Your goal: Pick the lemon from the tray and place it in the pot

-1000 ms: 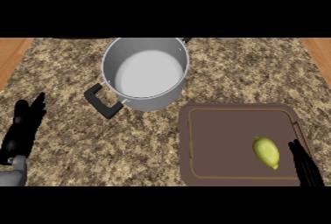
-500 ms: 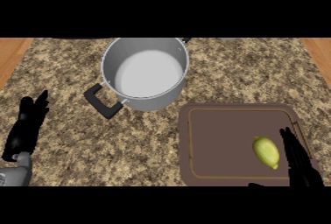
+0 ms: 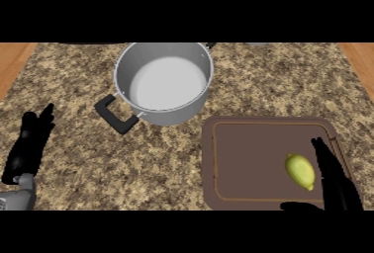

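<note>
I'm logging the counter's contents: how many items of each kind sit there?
Pot: 1
Tray: 1
Lemon: 1
Total: 3
</note>
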### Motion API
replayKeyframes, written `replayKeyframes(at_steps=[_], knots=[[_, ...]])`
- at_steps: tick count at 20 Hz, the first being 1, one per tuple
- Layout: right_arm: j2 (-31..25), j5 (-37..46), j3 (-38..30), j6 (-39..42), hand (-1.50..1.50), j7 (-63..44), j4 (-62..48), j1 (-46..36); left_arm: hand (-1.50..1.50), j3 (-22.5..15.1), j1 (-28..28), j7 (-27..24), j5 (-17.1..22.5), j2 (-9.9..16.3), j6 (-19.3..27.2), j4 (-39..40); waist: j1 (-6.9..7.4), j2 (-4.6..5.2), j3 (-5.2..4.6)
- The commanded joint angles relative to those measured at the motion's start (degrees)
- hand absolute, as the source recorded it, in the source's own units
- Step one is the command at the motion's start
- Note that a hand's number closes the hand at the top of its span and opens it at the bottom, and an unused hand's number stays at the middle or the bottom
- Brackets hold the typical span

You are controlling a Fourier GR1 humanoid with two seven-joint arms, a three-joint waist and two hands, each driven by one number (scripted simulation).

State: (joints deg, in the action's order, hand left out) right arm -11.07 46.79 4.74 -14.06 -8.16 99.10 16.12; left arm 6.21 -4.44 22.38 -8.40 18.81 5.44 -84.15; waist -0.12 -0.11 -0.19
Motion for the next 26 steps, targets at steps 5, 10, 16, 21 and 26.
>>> replayKeyframes(at_steps=[5,10,16,21,26], knots=[[2.3,-0.8,-1.2,-0.3,-1.50,2.3,-4.8,-2.4,0.00,-0.1,-3.2,0.3,-3.4,-3.1,1.4,3.7,-0.08,0.12,0.19],[2.5,-0.1,-2.3,-0.4,-1.50,3.4,-9.9,-5.7,0.00,2.0,1.0,-0.4,-1.0,-1.1,-2.7,-1.4,0.23,0.08,0.20],[2.4,-0.5,-4.2,-3.7,1.50,8.6,-12.1,-8.2,0.00,4.0,0.7,-0.6,-0.1,0.0,-4.3,-0.4,0.29,0.11,0.21],[2.1,4.6,-3.6,-6.3,1.50,8.2,-8.1,-5.4,0.00,3.4,-0.4,-0.8,-1.8,-2.0,-2.9,0.8,0.06,0.08,0.19],[2.5,5.9,-5.6,-10.4,1.50,9.7,-7.8,-6.5,0.00,3.7,-2.2,1.0,-1.6,-1.2,-4.2,-0.3,0.02,0.08,0.19]])
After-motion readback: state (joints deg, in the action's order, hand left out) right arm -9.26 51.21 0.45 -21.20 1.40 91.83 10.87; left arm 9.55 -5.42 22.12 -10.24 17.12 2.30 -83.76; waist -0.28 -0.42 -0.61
